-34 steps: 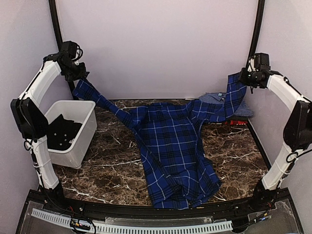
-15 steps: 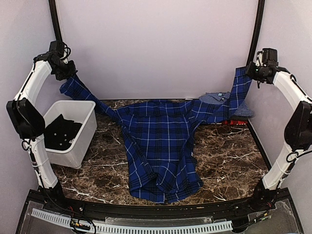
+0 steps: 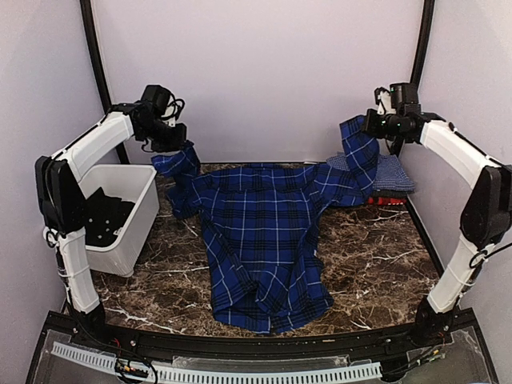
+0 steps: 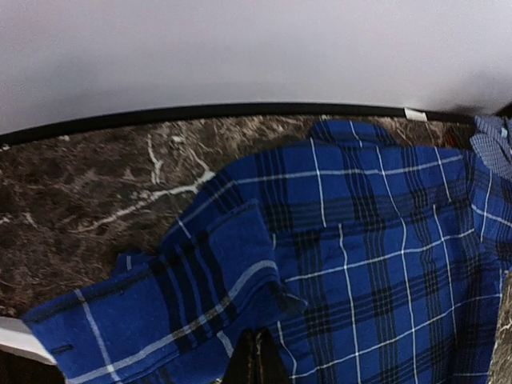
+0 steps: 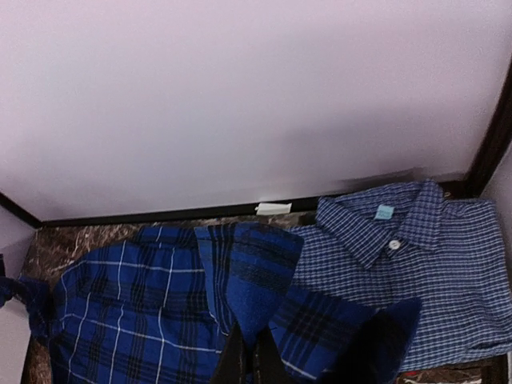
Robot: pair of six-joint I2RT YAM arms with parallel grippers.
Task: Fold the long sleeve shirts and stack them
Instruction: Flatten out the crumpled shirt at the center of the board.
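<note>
The deep-blue plaid shirt (image 3: 264, 240) lay spread down the middle of the worktop (image 3: 376, 256). Its collar end was toward the back wall and its rumpled hem was near the front edge. Neither sleeve lay flat. The left sleeve (image 3: 180, 172) was lifted off the marble and bunched under the left pincer (image 3: 178, 144), which was clamped on the cuff end. In the left wrist view the cloth ran right up into the closed fingertips. The right sleeve (image 3: 360, 156) was raised the same way and hung doubled over from the right pincer (image 3: 364, 126). That pincer was likewise closed on the cloth, as its own camera showed.

In the back right corner the lighter blue fine-check shirt (image 3: 396, 176) sat as a neat folded rectangle with its collar up. A strip of the red shirt (image 3: 390, 201) showed beneath its near edge, so those two looked already folded and stacked. To the left stood a white bin (image 3: 132, 232) with some dark cloth (image 3: 100, 220) inside, well apart from the pile.

By my reading, the plaid shirt was the last of the three and its fold had barely begun. The body was laid out, but the sleeves had yet to be brought in across it. The body would then need doubling over, and the bundle would need carrying to the pile in the corner.
</note>
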